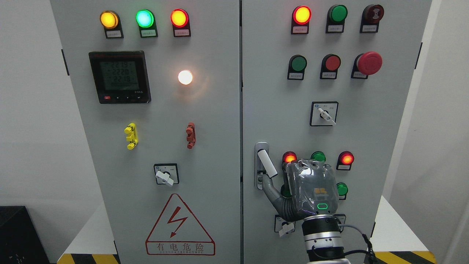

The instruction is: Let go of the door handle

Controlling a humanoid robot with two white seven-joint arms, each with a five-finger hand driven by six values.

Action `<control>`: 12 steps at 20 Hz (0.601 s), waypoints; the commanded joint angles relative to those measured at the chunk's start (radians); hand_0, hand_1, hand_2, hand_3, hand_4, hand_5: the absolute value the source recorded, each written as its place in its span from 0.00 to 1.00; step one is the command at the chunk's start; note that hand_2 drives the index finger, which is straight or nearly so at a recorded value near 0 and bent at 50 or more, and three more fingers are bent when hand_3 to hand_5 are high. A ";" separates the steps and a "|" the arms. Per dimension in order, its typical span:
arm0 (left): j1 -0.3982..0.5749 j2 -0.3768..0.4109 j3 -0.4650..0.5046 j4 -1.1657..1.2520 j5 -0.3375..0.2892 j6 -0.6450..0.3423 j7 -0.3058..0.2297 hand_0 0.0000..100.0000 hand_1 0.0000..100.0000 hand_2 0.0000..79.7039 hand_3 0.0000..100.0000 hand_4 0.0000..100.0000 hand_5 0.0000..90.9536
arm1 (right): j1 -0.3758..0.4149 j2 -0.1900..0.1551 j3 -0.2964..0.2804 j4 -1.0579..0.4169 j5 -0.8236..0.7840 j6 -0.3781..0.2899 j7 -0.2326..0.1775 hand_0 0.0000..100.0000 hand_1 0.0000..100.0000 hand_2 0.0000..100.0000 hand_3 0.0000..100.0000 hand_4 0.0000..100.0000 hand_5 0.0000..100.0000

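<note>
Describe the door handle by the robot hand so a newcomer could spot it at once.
Start at the tall grey electrical cabinet and take its right-hand door. Along that door's left edge, about halfway down, sits a slim silver door handle with its white lever swung out at a tilt. The right robot hand is beside it, a finger reaching its lower end; unlike the round lamps nearby, it is long and unlit.

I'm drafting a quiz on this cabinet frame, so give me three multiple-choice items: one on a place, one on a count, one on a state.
1. Where is the door handle?
A. left edge of the right door
B. top of the left door
C. beside the meter

2. How many lamps sit in the left door's top row?
A. two
B. three
C. five

3. The round lamp right of the meter is:
A. dark
B. lit
C. covered

Key: A, the handle sits by the centre seam, with the right hand reaching to it; B, yellow, green and red; B, it glows white.
</note>
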 commanded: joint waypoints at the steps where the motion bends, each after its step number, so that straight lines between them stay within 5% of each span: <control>1: 0.000 0.000 -0.021 -0.020 0.000 0.000 0.000 0.00 0.00 0.03 0.10 0.01 0.00 | -0.001 -0.003 -0.002 -0.002 0.000 0.005 0.001 0.47 0.36 0.94 1.00 0.97 0.93; 12: 0.000 0.000 -0.021 -0.020 0.000 0.000 0.000 0.00 0.00 0.03 0.09 0.01 0.00 | -0.006 -0.006 -0.007 -0.002 0.000 0.008 -0.003 0.48 0.35 0.94 1.00 0.97 0.93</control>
